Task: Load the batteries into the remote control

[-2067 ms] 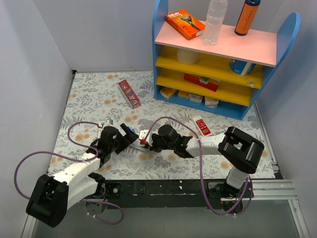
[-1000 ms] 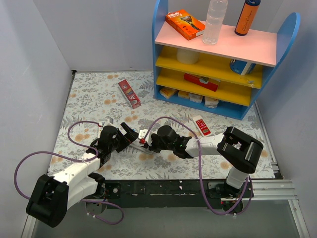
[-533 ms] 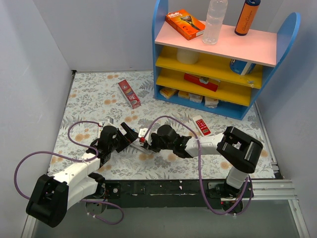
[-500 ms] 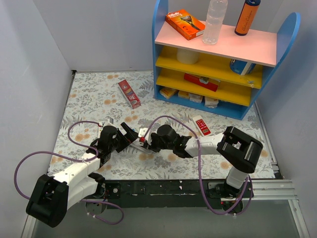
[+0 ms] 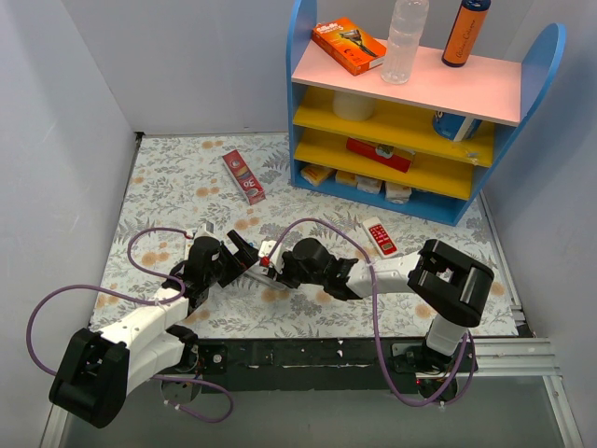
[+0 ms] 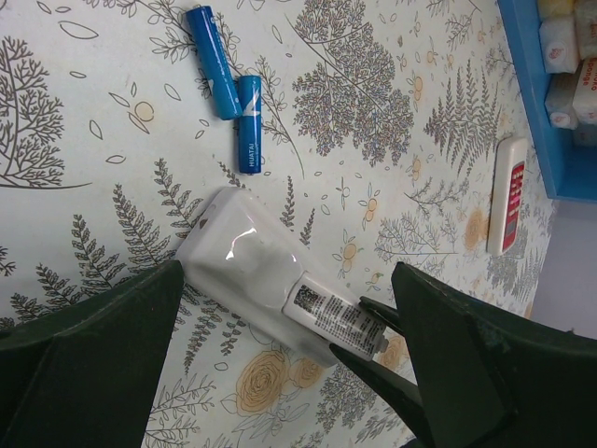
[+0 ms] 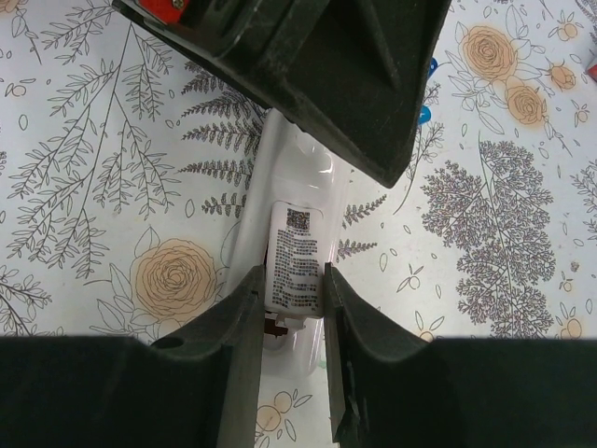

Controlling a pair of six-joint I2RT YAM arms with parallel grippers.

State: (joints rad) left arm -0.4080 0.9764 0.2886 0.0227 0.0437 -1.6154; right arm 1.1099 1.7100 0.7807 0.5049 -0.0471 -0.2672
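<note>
right claw (image 7: 291, 278) grips the battery cover of the remote control (image 7: 297, 182), its far end covered

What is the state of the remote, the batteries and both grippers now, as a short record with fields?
remote: white, back side up on the table, label showing
batteries: two blue ones, loose on the table beside the remote, not loaded
left gripper: open wide, one finger each side of the remote
right gripper: at the remote's labelled end, fingers flanking the label; gripping the battery cover
</note>
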